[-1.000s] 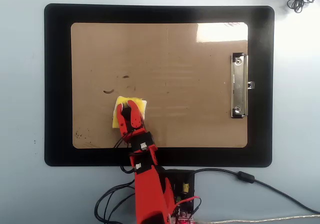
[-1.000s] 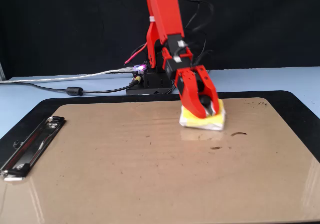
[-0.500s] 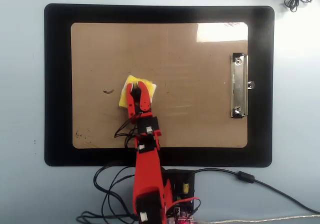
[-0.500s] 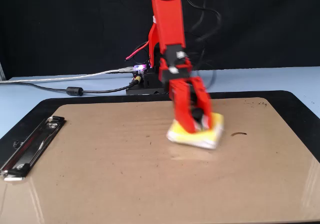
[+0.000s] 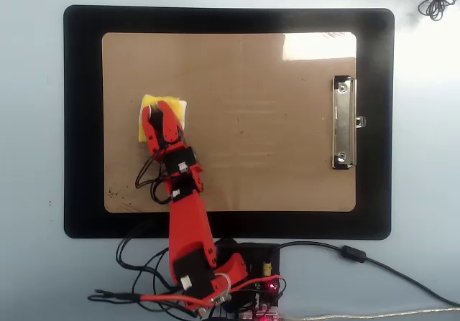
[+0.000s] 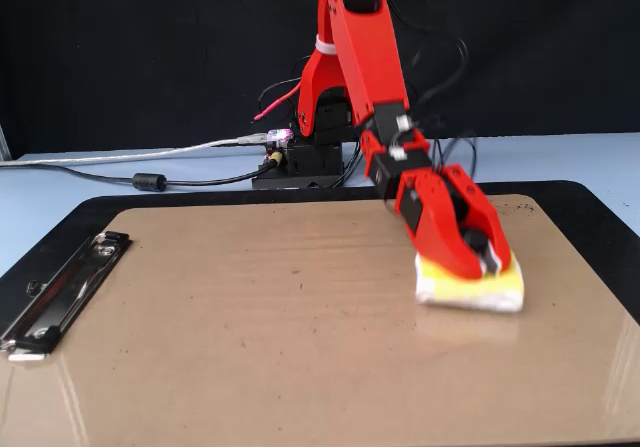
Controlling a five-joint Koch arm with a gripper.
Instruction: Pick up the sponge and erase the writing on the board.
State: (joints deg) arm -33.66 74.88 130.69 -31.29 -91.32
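Yellow sponge (image 5: 159,109) clamped in the gripper (image 5: 159,113), pressed flat on the board (image 5: 259,70), well away from the silver clip (image 5: 343,123) at the far short end. Swept a second ago from nearer the board's middle, away from the clip, across the spot where a small curved stroke and a fainter mark beside it lay; neither visible now in the overhead view. Judged from that: the writing all but gone, only faint specks left near the board's corner by the arm base, too small to read as marker or dirt. Probably one more pass there at most, if any.

Seen from above: the arm covering most of the sponge, only its far edge and corners peeking out beyond the fingers. Seen from the fixed view (image 6: 470,282): the sponge's white underside lying on the tan surface, the red fingers (image 6: 445,229) gripping it from above with a black part of the gripper by their tips, and a glossy sheen on the board in front. Black mat (image 5: 83,120) framing the board, pale table (image 5: 29,156) beyond it.
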